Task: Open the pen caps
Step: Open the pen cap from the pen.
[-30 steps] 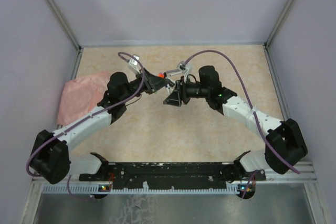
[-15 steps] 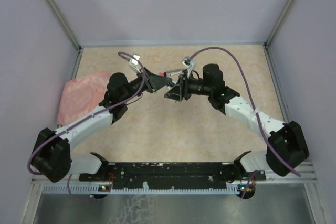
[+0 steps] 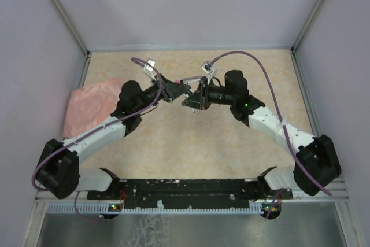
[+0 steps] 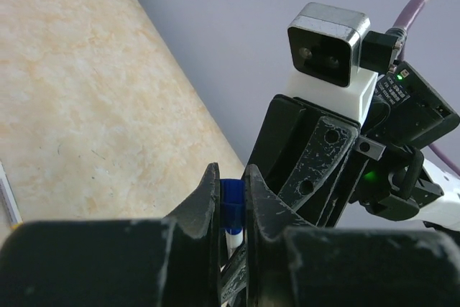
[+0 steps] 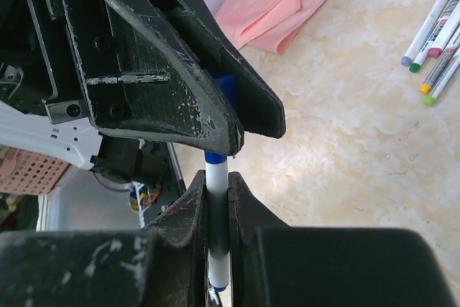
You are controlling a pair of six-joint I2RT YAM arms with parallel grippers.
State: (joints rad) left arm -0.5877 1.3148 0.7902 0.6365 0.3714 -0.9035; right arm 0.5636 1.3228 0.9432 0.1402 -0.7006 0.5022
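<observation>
— What was laid on the table (image 3: 231,148)?
— A pink cloth (image 3: 87,107) was spread at its left edge.
— And the arms?
— Both were bent inward and brought tip to tip, just right of the cloth.
— The jaws?
— The left gripper (image 4: 231,181) was clamped on a blue cap (image 4: 231,198). The right gripper (image 5: 217,185) was closed tight on the white pen barrel (image 5: 216,175). Several loose pens (image 5: 437,34) were left apart from the cloth.

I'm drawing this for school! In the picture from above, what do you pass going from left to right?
The pink cloth → left gripper, pinching the blue pen cap → right gripper, holding the pen.
</observation>
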